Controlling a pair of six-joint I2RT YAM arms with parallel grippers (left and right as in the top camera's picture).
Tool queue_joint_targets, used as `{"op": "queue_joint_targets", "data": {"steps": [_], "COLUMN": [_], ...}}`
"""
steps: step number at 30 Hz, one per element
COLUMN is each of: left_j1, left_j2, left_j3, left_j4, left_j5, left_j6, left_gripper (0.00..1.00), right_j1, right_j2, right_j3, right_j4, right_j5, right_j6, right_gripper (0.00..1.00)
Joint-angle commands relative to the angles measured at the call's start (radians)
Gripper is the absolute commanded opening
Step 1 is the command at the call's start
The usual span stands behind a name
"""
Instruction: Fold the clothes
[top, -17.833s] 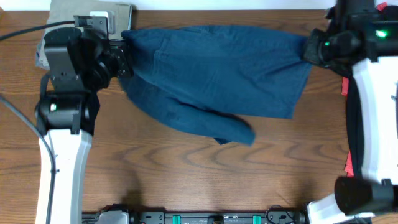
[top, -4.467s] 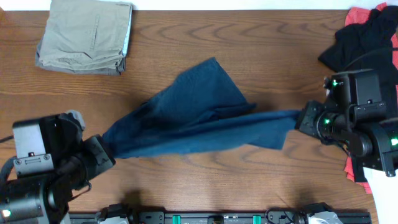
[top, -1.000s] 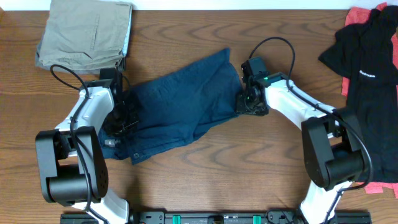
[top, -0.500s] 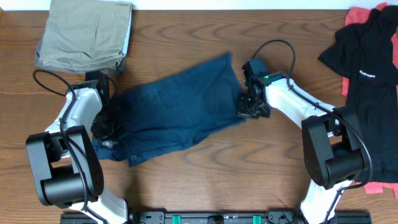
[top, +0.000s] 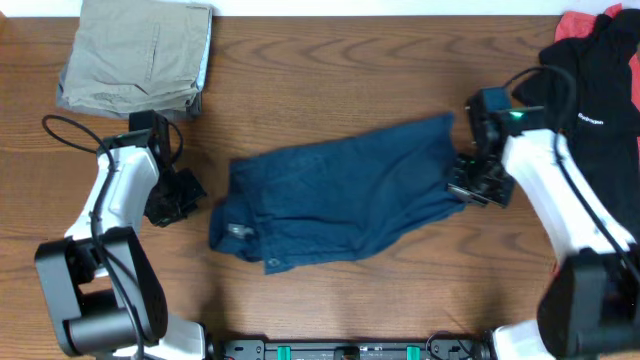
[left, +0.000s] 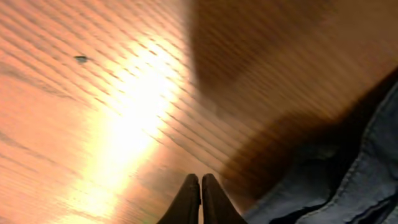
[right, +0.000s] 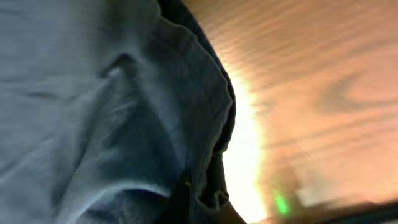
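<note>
One crumpled navy denim garment lay on the grained bench; we saw the left pincer pressed together, the right pincer too

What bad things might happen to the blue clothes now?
The right gripper sits at the edge of the rumpled dark navy-blue denim garment; pulling away, it might snag and drag the fabric. The right arm is close to the black T-shirt with white lettering and might catch it.

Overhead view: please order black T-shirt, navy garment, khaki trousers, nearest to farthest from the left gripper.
1. navy garment, just right of the left gripper.
2. khaki trousers, folded, far left corner.
3. black T-shirt, far right edge.
</note>
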Motion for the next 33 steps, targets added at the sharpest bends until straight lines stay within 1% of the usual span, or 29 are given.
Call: {"op": "queue_joint_targets", "data": {"steps": [1,3,4,6,7,8,9,11,13,16,20,29,33], "left_j1": [-0.008,-0.029,-0.045,-0.087,-0.110,-0.135,-0.163,-0.214,-0.264,-0.327,-0.365,-0.373,-0.385], "left_j2": [-0.082,-0.129,-0.153,-0.186,-0.196,-0.199,-0.198,-0.183,-0.164,-0.123,-0.050,0.094,0.107], "left_j3": [0.019,0.019,0.019,0.019,0.019,0.019,0.019,0.017,0.011,0.003,0.003,0.003,0.003], "left_j4": [-0.003,-0.004,-0.005,-0.013,-0.022,-0.031,-0.043,-0.068,-0.079,-0.071,-0.048,-0.037,-0.037], "left_j5": [0.091,0.146,0.182,0.240,0.247,0.246,0.246,0.246,0.246,0.246,0.243,0.260,0.273], "left_j6": [0.033,0.056,0.067,0.082,0.082,0.081,0.081,0.081,0.080,0.079,0.039,0.035,0.036], "left_gripper": [0.06,0.06,0.06,0.08,0.14,0.22,0.31,0.43,0.47,0.47,0.47,0.46,0.38], "right_j1": [-0.005,0.003,0.007,0.015,0.019,0.022,0.024,0.026,0.026,0.026,0.029,0.029,0.029], "right_j2": [-0.037,-0.039,-0.037,-0.036,-0.036,-0.036,-0.036,-0.036,-0.036,-0.036,-0.036,-0.036,-0.036], "right_j3": [0.008,0.008,0.006,-0.003,-0.008,-0.011,-0.013,-0.014,-0.014,-0.014,-0.014,-0.014,-0.014], "right_j4": [-0.030,-0.053,-0.061,-0.063,-0.063,-0.063,-0.063,-0.065,-0.066,-0.070,-0.078,-0.081,-0.074], "right_j5": [0.033,0.034,0.034,0.035,0.039,0.042,0.041,0.041,0.040,0.040,0.040,0.040,0.040], "right_j6": [0.013,0.008,0.007,-0.009,-0.011,-0.011,-0.011,-0.011,-0.010,-0.011,-0.011,-0.019,-0.019], "right_gripper": [0.01,0.01,0.05,0.35,0.55,0.81,0.99,0.99,0.99,0.99,0.99,0.99,0.99]}}
